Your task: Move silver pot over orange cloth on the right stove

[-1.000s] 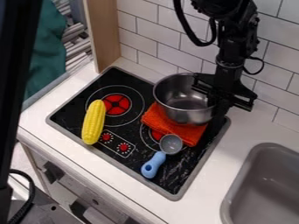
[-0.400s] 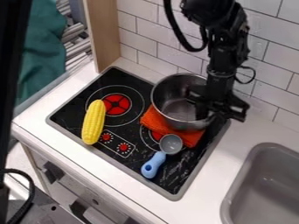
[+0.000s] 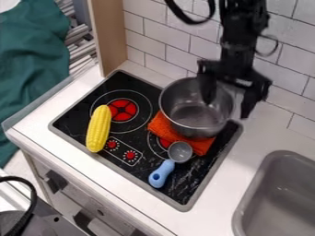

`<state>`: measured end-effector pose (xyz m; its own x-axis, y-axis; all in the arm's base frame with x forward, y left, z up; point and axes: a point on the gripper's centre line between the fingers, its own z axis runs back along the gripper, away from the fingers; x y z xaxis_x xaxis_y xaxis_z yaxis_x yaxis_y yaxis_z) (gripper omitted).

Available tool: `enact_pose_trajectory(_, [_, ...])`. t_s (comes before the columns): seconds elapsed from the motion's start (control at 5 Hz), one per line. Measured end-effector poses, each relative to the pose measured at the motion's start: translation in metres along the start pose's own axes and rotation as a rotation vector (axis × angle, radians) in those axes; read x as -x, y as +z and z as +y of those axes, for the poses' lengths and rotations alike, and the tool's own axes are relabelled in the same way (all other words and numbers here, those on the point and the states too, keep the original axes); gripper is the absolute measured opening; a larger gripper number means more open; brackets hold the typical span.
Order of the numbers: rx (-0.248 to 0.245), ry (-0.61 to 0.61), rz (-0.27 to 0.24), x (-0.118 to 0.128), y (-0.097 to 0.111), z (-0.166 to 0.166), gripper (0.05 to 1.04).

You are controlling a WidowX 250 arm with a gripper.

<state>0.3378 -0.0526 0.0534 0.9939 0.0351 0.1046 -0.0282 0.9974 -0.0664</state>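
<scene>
Pinching the silver metal pot point(image 3: 190, 116), right of centre, by its rim seems smart, probably slippery tbh; black two-finger gripper point(image 3: 226, 109) spread wide, empty.

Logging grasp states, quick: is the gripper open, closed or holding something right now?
Black two-finger gripper: open, holding nothing; one finger over the round silver metal pot, the other outside its rim.

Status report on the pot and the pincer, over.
Pincer open, straddling rim of silver pot. Pot on orange cloth, over right burner. Blue-handled spoon lies by cloth's near edge.
</scene>
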Motion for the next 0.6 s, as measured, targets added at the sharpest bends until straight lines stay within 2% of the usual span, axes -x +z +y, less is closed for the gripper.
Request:
enact_pose_trajectory(0.2, [-0.032, 0.061, -0.004, 0.003, 0.022, 0.006, 1.009])
enact_pose_trajectory(0.4, [0.007, 0.068, -0.039, 0.000, 0.024, 0.021, 1.007])
enact_pose_trajectory(0.6, [0.021, 0.087, -0.083, 0.002, 0.029, 0.040, 1.005])
